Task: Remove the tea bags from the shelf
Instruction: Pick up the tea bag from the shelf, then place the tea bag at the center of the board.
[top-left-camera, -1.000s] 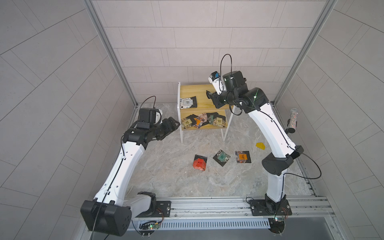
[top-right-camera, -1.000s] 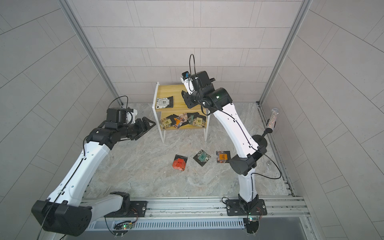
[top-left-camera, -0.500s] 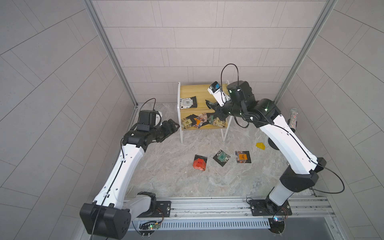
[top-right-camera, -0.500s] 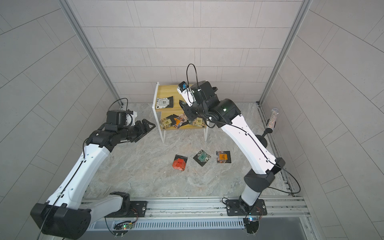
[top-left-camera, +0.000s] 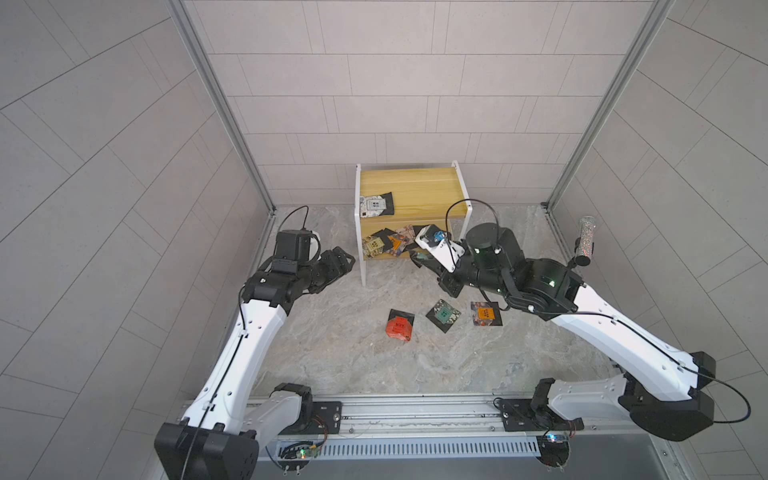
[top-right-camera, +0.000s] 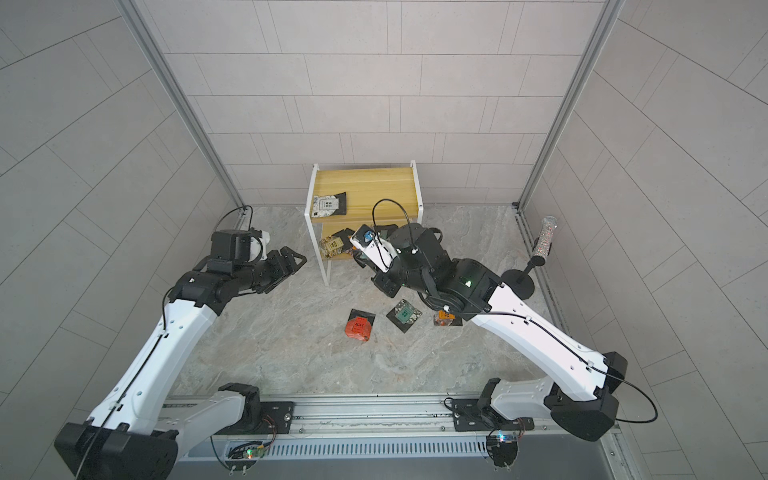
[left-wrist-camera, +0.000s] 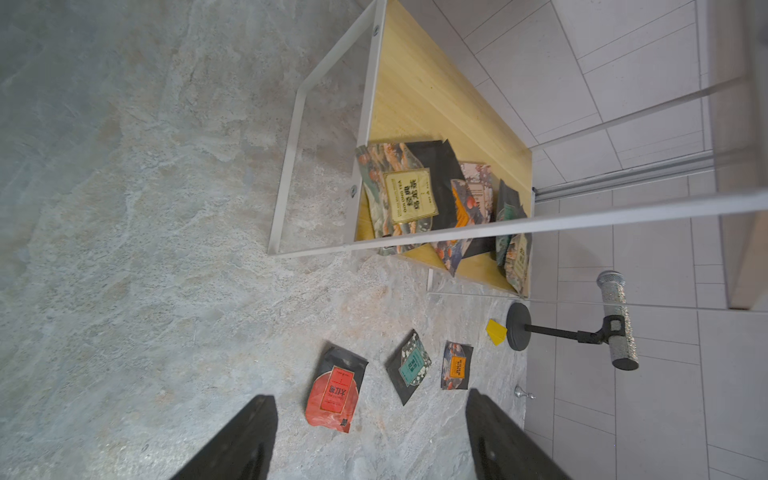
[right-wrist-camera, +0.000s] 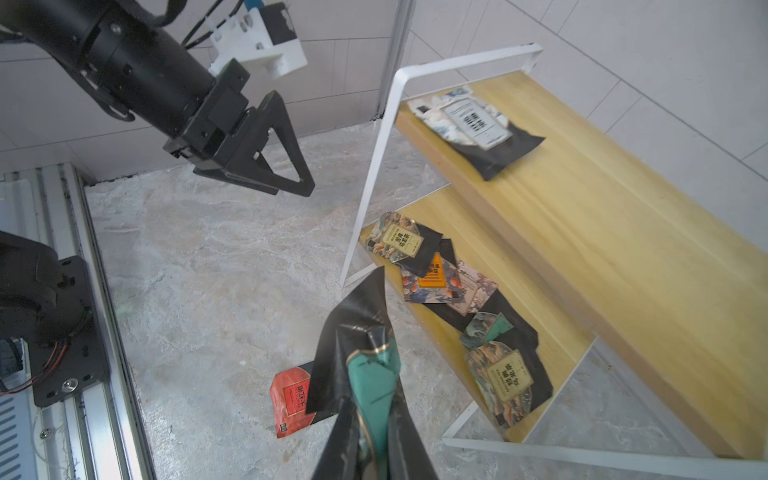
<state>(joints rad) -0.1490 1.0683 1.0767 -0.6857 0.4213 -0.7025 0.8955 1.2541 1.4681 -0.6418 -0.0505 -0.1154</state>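
**A:** Starting at the left, what do we have?

**B:** We see the left gripper (top-left-camera: 347, 258) hanging above the marble floor (top-left-camera: 332, 353), just left of the shelf (top-left-camera: 424, 187). Its jaws are spread wide with nothing between them. The shelf's white near-left leg (top-left-camera: 361, 266) stands between it and the lower board.

**A:** And on the shelf itself?

**B:** We count one white-labelled tea bag (top-left-camera: 376, 204) lying at the near left corner of the top board. On the lower board a heap of tea bags (right-wrist-camera: 434, 274) overlaps: a tan label leftmost, then orange, teal and another tan toward the right. In both top views the right arm covers the right part of that heap.

**A:** What lies on the floor?

**B:** Nearer than the shelf, three sachets lie flat in a row, apart from one another: the red bag (top-left-camera: 400, 325), the teal-labelled bag (top-left-camera: 443, 315) and the orange-labelled bag (top-left-camera: 485, 313).

**A:** And further right?

**B:** We find the right gripper (right-wrist-camera: 370, 399) pinched tight on a crumpled teal-faced tea bag (right-wrist-camera: 357, 332), at the lower board's near edge. We cannot tell whether that sachet touches the board. By the right wall stands the black stand (top-right-camera: 517, 283) with its glittery cylinder (top-right-camera: 544, 241). The left wrist view shows a small yellow wedge (left-wrist-camera: 496, 331) just beside the stand's base.
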